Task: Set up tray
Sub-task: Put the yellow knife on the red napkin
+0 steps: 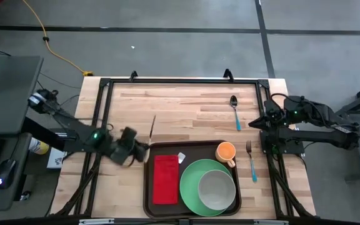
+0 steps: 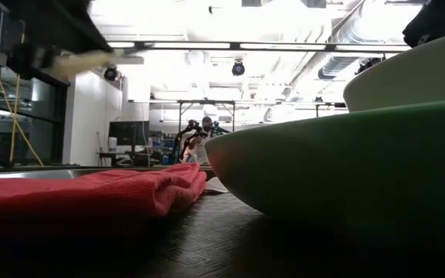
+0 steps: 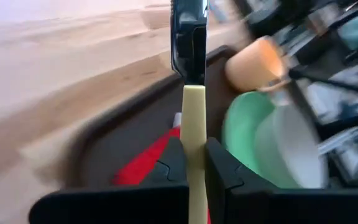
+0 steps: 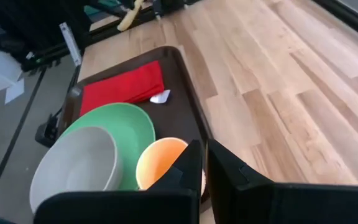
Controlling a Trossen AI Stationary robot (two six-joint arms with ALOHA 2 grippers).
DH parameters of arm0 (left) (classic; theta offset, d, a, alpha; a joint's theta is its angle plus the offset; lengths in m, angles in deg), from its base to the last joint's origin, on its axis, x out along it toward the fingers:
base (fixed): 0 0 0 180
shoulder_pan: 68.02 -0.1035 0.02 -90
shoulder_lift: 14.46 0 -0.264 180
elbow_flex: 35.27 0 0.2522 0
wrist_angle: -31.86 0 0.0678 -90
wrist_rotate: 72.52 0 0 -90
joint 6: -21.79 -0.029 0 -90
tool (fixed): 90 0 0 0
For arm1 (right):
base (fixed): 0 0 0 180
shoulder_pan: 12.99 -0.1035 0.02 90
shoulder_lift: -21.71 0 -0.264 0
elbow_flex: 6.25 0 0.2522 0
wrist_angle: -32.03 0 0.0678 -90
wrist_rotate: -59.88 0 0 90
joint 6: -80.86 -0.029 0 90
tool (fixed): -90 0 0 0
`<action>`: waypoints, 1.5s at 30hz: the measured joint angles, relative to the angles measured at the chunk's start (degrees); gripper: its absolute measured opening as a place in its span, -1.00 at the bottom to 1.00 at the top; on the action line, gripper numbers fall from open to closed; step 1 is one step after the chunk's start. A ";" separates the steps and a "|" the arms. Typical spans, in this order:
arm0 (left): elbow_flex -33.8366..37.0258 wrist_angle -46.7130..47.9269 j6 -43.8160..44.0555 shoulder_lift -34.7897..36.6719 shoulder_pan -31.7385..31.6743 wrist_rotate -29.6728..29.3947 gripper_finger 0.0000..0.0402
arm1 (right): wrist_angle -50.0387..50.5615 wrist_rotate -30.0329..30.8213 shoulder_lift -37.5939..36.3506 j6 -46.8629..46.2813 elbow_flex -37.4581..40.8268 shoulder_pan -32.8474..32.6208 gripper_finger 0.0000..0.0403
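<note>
Left wrist view gives us the left gripper [image 3: 194,163] clamped on a pale-handled knife [image 3: 191,68], blade pointing out over the bare wood beyond the tray [image 1: 149,187], which sits at the table's near edge. We judge the thin handle could twist or slip when set down — clipping the red napkin [image 1: 165,179]. Motion blur hides the blade tip. The right gripper [image 4: 204,163] waits shut, empty, by the far-right side.

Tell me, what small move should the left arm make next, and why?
Probably carry the knife over the red napkin in the tray before lowering it. The left gripper holds the knife by its pale handle, just outside the tray's left rim. The right gripper waits shut by the spoon.
</note>
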 joint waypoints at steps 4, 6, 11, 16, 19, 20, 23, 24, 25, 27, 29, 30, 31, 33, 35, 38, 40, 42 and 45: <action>-3.02 1.36 9.87 -6.81 7.39 -7.85 -0.79 | -0.57 -1.06 0.00 1.25 0.00 -0.02 -1.00; -6.48 4.91 14.92 -11.34 8.52 -7.87 -0.79 | -0.83 -1.06 0.00 2.11 0.00 -0.01 -1.00; -17.50 10.13 18.88 -22.74 7.52 -5.00 -0.79 | -1.10 -0.87 0.00 2.83 0.00 0.00 -1.00; -32.94 21.09 19.02 -33.64 3.82 -2.11 -0.79 | -1.27 -0.87 0.00 3.25 0.00 -0.01 -1.00; -43.20 30.28 19.03 -39.70 1.75 -1.22 -0.79 | -1.27 -1.03 0.00 3.22 0.00 -0.02 -1.00; -46.71 34.52 19.05 -41.91 1.06 -1.04 -0.79 | -1.27 -1.05 0.00 3.22 0.00 -0.02 -1.00; -56.49 44.59 18.41 -47.45 -0.80 -0.12 -0.79 | -1.27 -1.49 0.00 3.20 0.00 -0.01 -1.00; -59.30 48.42 18.27 -48.75 -1.40 0.81 -0.79 | -1.27 -1.55 0.00 3.19 0.00 -0.01 -1.00; -61.91 51.32 18.11 -49.98 -1.88 1.04 -0.79 | -1.27 -1.64 0.00 3.15 0.00 0.00 -1.00; -65.63 54.40 17.77 -51.41 -2.45 2.18 -0.79 | -1.27 -1.93 0.00 3.18 0.00 -0.01 -1.00; -67.36 56.14 17.34 -51.79 -2.39 2.50 -0.79 | -1.27 -2.39 0.00 3.20 0.00 -0.02 -1.00; -67.80 55.41 17.32 -51.78 -2.34 3.15 -0.79 | -1.27 -2.69 0.00 3.20 0.00 0.00 -1.00; -67.85 55.17 17.39 -51.77 -2.33 4.12 -0.79 | -1.27 -2.92 0.00 3.20 0.00 -0.01 -1.00; -67.64 55.13 17.77 -51.93 -2.30 6.00 -0.79 | -1.27 -3.15 0.00 3.20 0.00 -0.01 -1.00; -67.66 54.53 17.86 -51.97 -2.44 8.00 -0.79 | -1.27 -3.33 0.00 2.73 0.00 -0.02 -1.00; -67.74 55.53 17.90 -53.70 -3.45 9.95 -0.79 | -1.27 -3.62 0.00 1.69 0.00 0.00 -1.00; -67.49 58.58 18.10 -54.87 -3.95 11.40 -0.79 | -1.27 -4.63 0.00 1.62 0.00 0.00 -1.00; -67.68 60.56 18.30 -55.65 -4.32 12.00 -0.79 | -1.29 -4.94 -0.31 1.54 0.00 0.00 -1.00; -67.56 66.58 18.36 -56.41 -4.27 14.10 -0.79 | -1.29 -4.98 -0.54 1.57 0.00 -0.02 -1.00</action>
